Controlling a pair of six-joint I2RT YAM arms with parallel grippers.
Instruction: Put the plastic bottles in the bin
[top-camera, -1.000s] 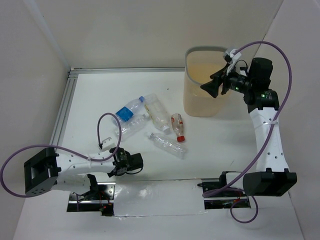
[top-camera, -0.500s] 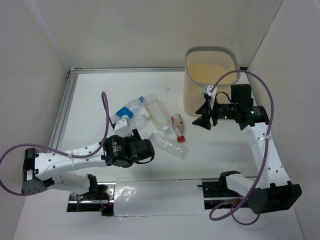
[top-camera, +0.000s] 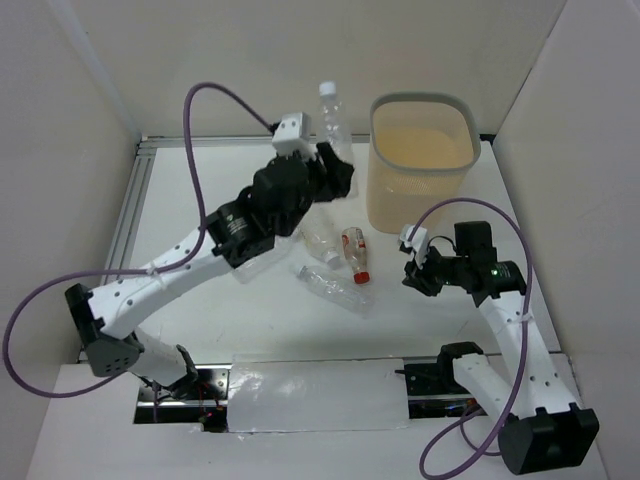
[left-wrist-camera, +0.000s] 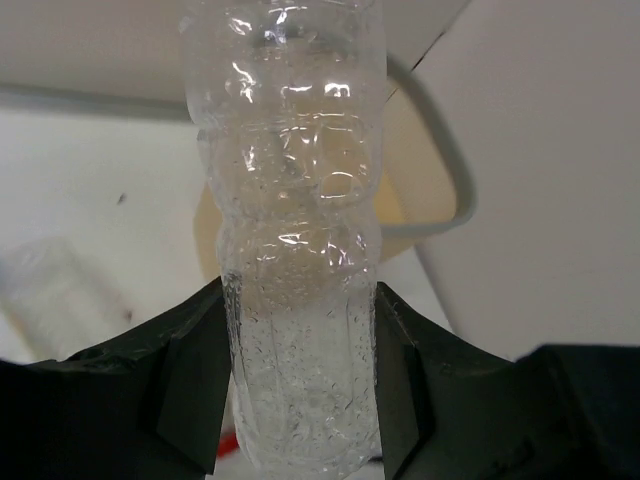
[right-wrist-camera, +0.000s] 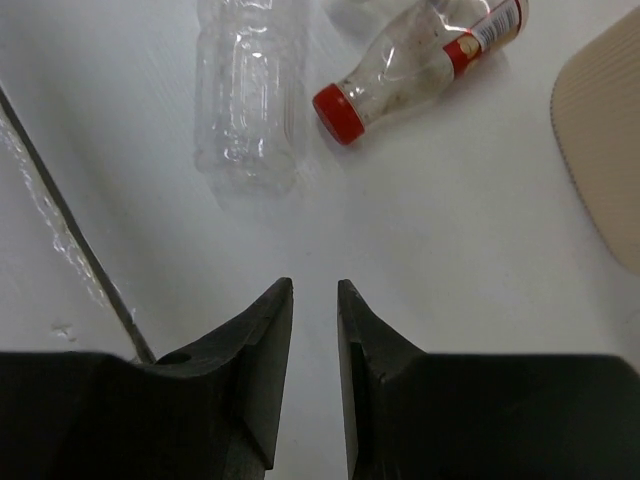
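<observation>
My left gripper (top-camera: 335, 168) is raised high and shut on a clear white-capped plastic bottle (top-camera: 329, 112), held upright just left of the bin (top-camera: 420, 170). In the left wrist view the bottle (left-wrist-camera: 300, 200) fills the space between both black fingers (left-wrist-camera: 195, 390), with the bin's grey rim (left-wrist-camera: 457, 170) behind it. The bin is beige and perforated. On the table lie a red-capped bottle (top-camera: 355, 252), a clear bottle (top-camera: 335, 290) and another (top-camera: 318, 238) partly under the left arm. My right gripper (top-camera: 408, 262) hangs low right of them, its jaws narrowly apart and empty (right-wrist-camera: 314, 288).
The right wrist view shows the red-capped bottle (right-wrist-camera: 420, 65), the clear bottle (right-wrist-camera: 245, 95) and the bin's wall (right-wrist-camera: 600, 150) ahead. White walls close in the table on the left, back and right. A metal rail (top-camera: 130, 210) runs along the left; shiny tape (top-camera: 310, 395) lies between the arm bases.
The left arm has risen from the table's front up toward the bin, carrying the bottle. The right arm has come down from the bin to the table, and its jaws have narrowed.
</observation>
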